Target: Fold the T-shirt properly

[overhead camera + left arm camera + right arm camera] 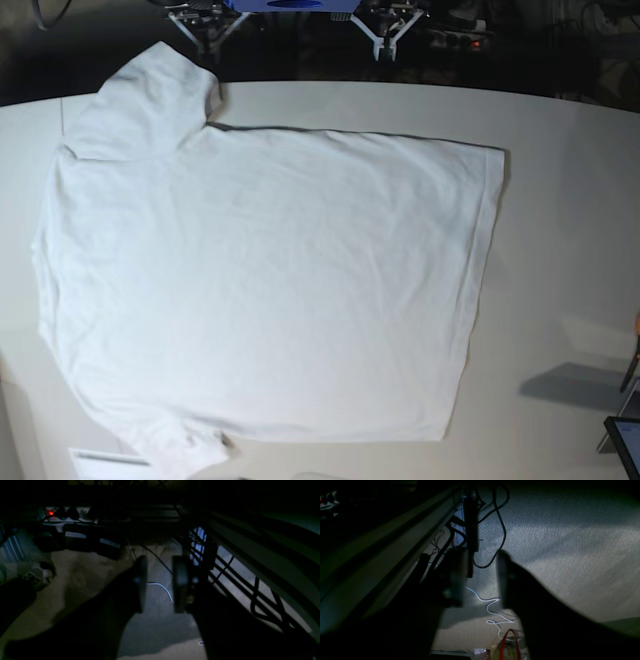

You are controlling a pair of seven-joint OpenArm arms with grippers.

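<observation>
The T-shirt [270, 280] lies spread flat on the off-white table [570, 200] in the base view, white and lightly wrinkled, its sleeves at the left and its hem at the right. Both grippers show at the top edge of that view. In the left wrist view my left gripper [158, 585] hangs over dim carpeted floor, its two dark fingers apart with nothing between them. My right gripper [478, 580] also stands over the floor, open and empty. Neither wrist view shows the T-shirt.
A power strip [52, 513] with a red light and dark boxes lie on the floor. A metal frame rail [262, 555] [382, 550] runs beside each gripper. Black cables [500, 525] and a white cable [492, 607] trail over the carpet. A dark object [625, 440] sits at the table's right edge.
</observation>
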